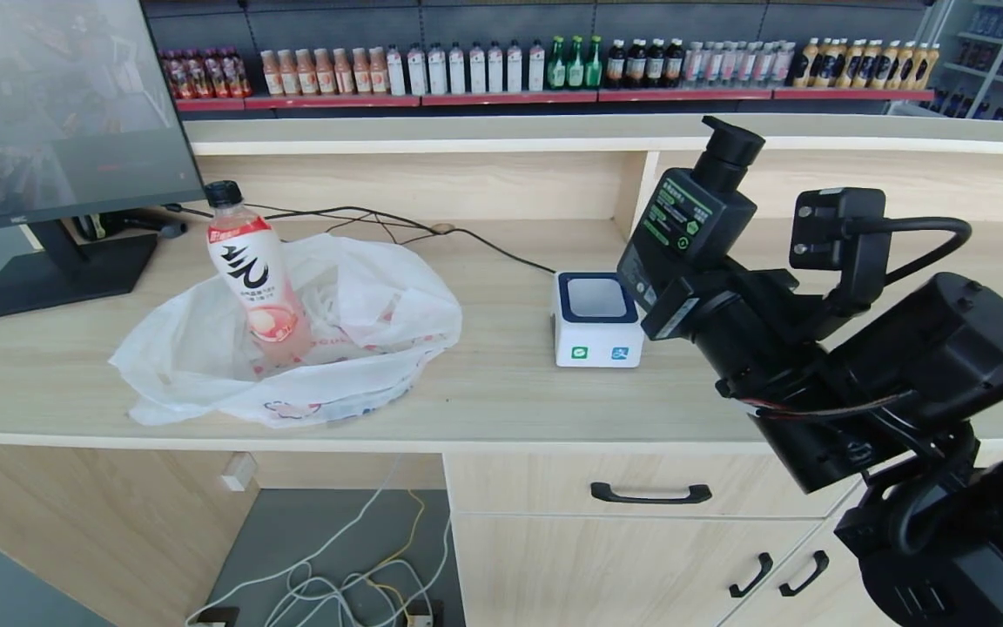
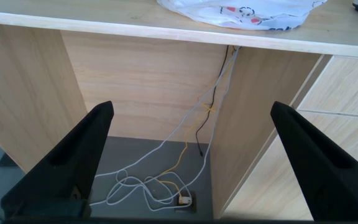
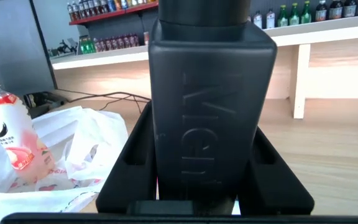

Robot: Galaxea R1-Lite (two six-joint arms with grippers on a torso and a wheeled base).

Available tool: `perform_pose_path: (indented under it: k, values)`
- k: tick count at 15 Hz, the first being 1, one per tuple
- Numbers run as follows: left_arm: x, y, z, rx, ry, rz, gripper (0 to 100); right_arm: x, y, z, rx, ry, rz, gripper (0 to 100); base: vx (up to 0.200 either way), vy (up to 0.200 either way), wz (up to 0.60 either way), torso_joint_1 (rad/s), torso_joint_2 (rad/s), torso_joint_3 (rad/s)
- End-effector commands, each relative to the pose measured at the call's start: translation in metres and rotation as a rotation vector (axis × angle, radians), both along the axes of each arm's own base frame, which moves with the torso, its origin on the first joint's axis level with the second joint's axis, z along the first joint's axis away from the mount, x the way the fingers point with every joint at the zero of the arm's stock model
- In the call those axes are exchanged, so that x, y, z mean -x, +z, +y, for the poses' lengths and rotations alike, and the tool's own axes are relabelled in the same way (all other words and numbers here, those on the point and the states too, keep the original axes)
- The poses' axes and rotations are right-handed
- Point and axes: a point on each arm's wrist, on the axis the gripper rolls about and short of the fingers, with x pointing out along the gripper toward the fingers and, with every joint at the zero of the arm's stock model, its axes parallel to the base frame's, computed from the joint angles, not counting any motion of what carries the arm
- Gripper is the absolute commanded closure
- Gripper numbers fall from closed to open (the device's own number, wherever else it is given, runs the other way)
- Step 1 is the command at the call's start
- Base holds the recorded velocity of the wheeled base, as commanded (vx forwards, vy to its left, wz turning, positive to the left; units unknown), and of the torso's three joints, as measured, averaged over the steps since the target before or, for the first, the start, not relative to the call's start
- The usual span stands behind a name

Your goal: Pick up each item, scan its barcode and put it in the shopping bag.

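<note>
My right gripper (image 1: 683,300) is shut on a black rectangular bottle (image 1: 684,218) with a black cap and a green label. It holds the bottle tilted just above and to the right of the white-and-blue barcode scanner (image 1: 597,344). Up close, the black bottle (image 3: 210,106) sits between the fingers of the right gripper (image 3: 201,168). A white plastic shopping bag (image 1: 371,300) lies open on the counter to the left, with a pink drink bottle (image 1: 253,270) standing in it. My left gripper (image 2: 191,109) is open and empty in front of the counter.
A monitor (image 1: 57,104) on a black stand occupies the counter's far left. A cable (image 1: 484,244) runs across the back of the counter to the scanner. Drawers with black handles (image 1: 649,495) sit below on the right, and loose cables (image 2: 160,186) lie on the floor.
</note>
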Motion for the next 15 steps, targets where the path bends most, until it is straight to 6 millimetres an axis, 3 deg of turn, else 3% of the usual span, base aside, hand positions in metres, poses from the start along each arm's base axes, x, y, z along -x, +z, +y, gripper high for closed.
perform_pose_path:
  k: [1,15]
  values:
    - [0.0000,0.0000,0.0000,0.001,0.000,0.000,0,-0.0023,-0.0027,0.0003,0.005,-0.004,0.005,100,0.000,0.200,0.00,-0.007,0.00,0.007]
    - [0.0000,0.0000,0.0000,0.001,0.000,0.000,0,-0.0090,-0.0086,-0.0019,0.016,-0.023,0.020,100,0.000,0.200,0.00,0.002,0.00,0.003]
